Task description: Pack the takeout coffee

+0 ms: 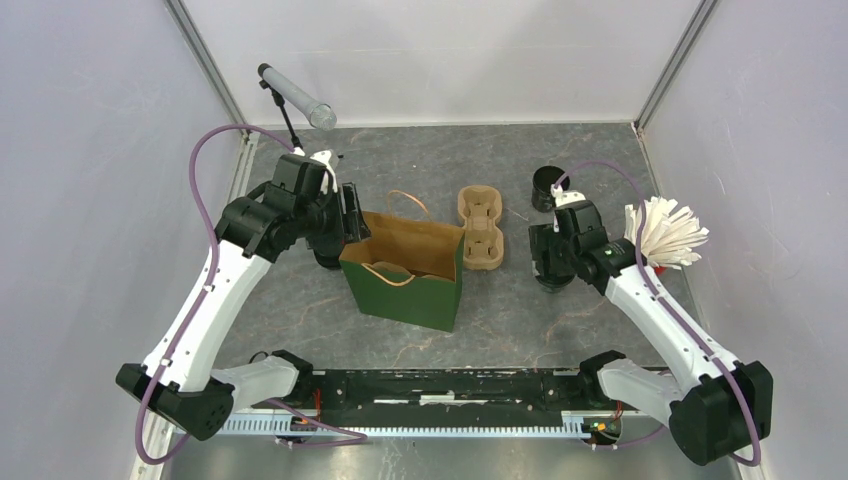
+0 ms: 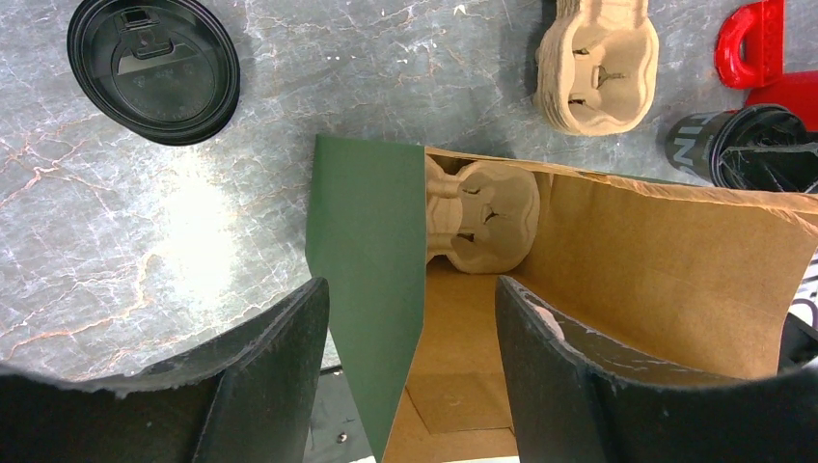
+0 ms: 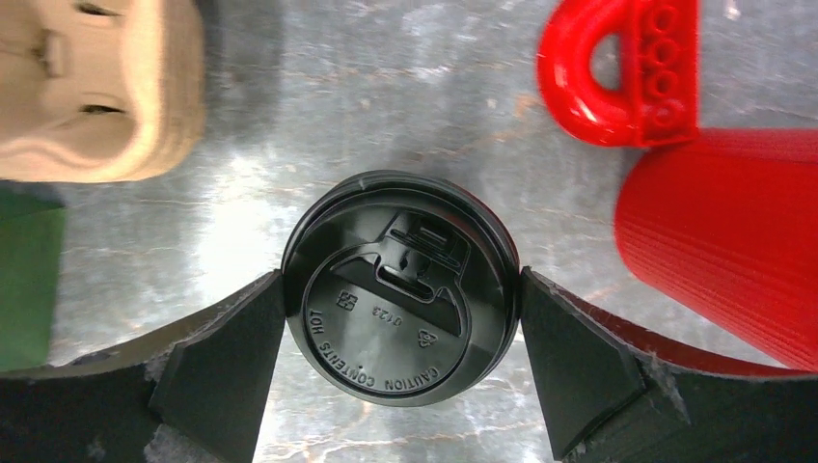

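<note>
The takeout coffee [image 3: 386, 333], a black cup with a black sip lid, stands on the grey table. My right gripper [image 3: 402, 294] is open around it, one fingertip close to each side of the lid's rim. In the top view the right gripper [image 1: 552, 268] hides most of the cup. The green paper bag [image 1: 400, 285] stands open at the table's middle with a cardboard cup tray [image 2: 482, 217] inside. My left gripper [image 2: 413, 299] is open astride the green paper bag's [image 2: 367, 251] left wall, one finger outside and one inside.
A stack of cardboard trays [image 1: 480, 228] lies right of the bag. A lidless black cup [image 1: 547, 187] stands behind the right gripper. A fan of white sticks [image 1: 665, 235] and a red ribbed holder [image 3: 719, 251] are to its right. Another black lidded piece [image 2: 154, 68] sits left of the bag.
</note>
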`<state>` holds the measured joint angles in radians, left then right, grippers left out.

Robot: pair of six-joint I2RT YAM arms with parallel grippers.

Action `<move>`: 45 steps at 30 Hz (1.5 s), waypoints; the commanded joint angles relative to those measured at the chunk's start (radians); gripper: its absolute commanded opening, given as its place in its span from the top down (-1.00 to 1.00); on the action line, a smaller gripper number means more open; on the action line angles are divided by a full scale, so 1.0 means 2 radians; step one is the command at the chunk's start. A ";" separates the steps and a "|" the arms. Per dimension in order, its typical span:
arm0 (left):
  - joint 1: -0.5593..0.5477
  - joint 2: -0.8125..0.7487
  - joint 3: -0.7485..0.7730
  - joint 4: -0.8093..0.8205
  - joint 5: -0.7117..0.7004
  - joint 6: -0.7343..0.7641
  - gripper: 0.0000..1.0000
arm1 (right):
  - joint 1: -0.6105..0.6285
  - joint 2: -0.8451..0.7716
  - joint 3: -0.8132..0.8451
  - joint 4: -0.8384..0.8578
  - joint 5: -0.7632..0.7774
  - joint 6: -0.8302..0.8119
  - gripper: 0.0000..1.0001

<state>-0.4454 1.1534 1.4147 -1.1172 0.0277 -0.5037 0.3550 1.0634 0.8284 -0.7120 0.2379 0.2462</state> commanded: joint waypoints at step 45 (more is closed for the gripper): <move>-0.001 0.003 0.030 -0.001 -0.002 0.027 -0.43 | -0.004 -0.023 0.018 0.032 -0.160 -0.006 -0.96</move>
<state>-0.4454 1.1698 1.4296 -1.1213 0.0280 -0.4931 0.3473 1.0229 0.8112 -0.6376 -0.0608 0.2295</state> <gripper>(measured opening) 0.714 0.979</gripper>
